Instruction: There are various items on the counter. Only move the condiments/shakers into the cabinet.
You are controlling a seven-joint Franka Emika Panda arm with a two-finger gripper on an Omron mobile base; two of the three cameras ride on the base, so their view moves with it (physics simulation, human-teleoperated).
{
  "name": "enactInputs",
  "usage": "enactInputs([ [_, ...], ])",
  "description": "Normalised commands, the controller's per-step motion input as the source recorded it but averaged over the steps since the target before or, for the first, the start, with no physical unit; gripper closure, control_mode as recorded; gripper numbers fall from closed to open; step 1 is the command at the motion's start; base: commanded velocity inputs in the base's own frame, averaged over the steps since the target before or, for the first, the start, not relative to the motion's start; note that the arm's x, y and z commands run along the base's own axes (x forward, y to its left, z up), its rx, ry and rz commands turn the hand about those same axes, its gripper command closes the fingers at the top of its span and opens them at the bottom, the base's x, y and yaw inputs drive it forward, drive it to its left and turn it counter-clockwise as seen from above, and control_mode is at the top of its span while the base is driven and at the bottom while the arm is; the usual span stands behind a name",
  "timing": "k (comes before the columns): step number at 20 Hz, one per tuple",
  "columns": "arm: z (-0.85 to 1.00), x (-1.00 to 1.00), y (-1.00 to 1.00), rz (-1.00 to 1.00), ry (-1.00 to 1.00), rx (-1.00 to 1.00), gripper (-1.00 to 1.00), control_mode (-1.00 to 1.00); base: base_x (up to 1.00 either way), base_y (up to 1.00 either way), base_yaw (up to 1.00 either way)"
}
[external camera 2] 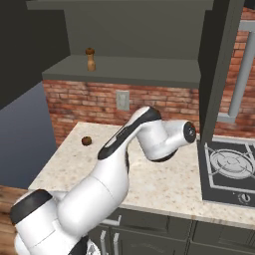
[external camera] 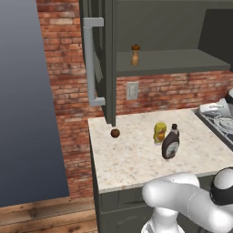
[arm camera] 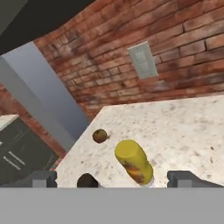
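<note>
Looking along our wide-open claw (arm camera: 112,178), we see the yellow squeeze bottle (arm camera: 134,161) standing upright on the counter (arm camera: 183,131), between the fingertips and just ahead. Left of that bottle lie the brown ball (arm camera: 100,135) and the dark bottle (arm camera: 86,180)'s cap.

Home kitchen: speckled stone counter (external camera: 136,159) over dark drawer fronts (external camera 2: 164,234), brick wall (external camera: 68,68), open wall cabinet (external camera: 182,63), stove burner (external camera 2: 226,162), wall outlet (arm camera: 143,60), wood floor (external camera: 41,218).
</note>
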Motion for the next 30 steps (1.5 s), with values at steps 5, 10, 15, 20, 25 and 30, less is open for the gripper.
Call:
enactInputs([
  [5, -0.57, -0.3, -0.13, 0.55, -0.02, 0.01, -1.0, -1.0, 0.0, 0.0, 0.0],
  [10, -0.29, -0.04, 0.0, 0.57, -0.2, 0.0, -1.0, -1.0, 0.0, 0.0, 0.0],
  [15, -0.35, -0.01, 0.1, 0.37, -0.32, 0.01, -1.0, -1.0, 0.0, 0.0, 0.0],
  [20, -0.19, -0.01, 0.09, 0.11, -0.26, 0.13, -1.0, -1.0, 0.0, 0.0, 0.0],
  [25, -0.11, 0.15, 0.15, 0.0, 0.0, 0.08, -1.0, -1.0, 0.0, 0.0, 0.0],
  [30, -0.16, 0.24, 0.27, 0.0, 0.0, 0.02, -1.0, -1.0, 0.0, 0.0, 0.0],
])
